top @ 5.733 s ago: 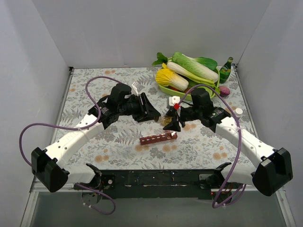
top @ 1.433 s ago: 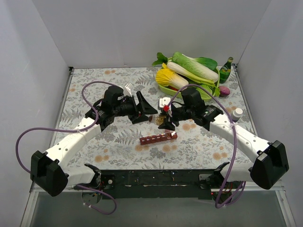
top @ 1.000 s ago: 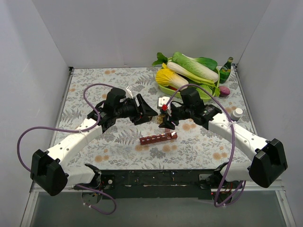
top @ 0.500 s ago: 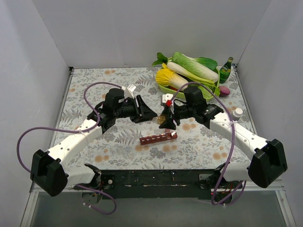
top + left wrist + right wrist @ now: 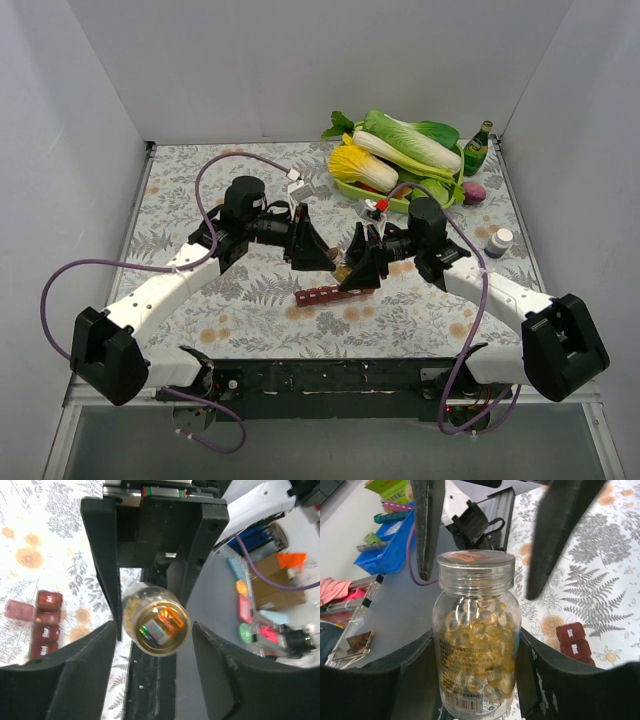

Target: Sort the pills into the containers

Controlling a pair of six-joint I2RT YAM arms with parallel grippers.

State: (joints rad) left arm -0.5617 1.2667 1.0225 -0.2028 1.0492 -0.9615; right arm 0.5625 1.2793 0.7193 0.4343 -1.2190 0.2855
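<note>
A clear pill bottle (image 5: 476, 630) full of yellow softgels is gripped at its lower half by my right gripper (image 5: 476, 680). It hangs over the table just behind the dark red pill organizer (image 5: 330, 294). In the top view the bottle (image 5: 343, 268) sits between both grippers. My left gripper (image 5: 155, 627) is open, its fingers spread on either side of the bottle's top (image 5: 156, 625), not touching it. The organizer also shows in the left wrist view (image 5: 45, 625), with one end lid flipped open, and in the right wrist view (image 5: 577, 640).
A green tray (image 5: 385, 198) of vegetables stands at the back right, with a green bottle (image 5: 478, 148) and a purple item (image 5: 474, 192) beside it. A small white-capped bottle (image 5: 497, 240) stands near the right edge. The arms' base rail (image 5: 330, 378) runs along the front.
My right gripper has carried the bottle forward towards the organizer. My left gripper has followed it and now flanks the bottle's top.
</note>
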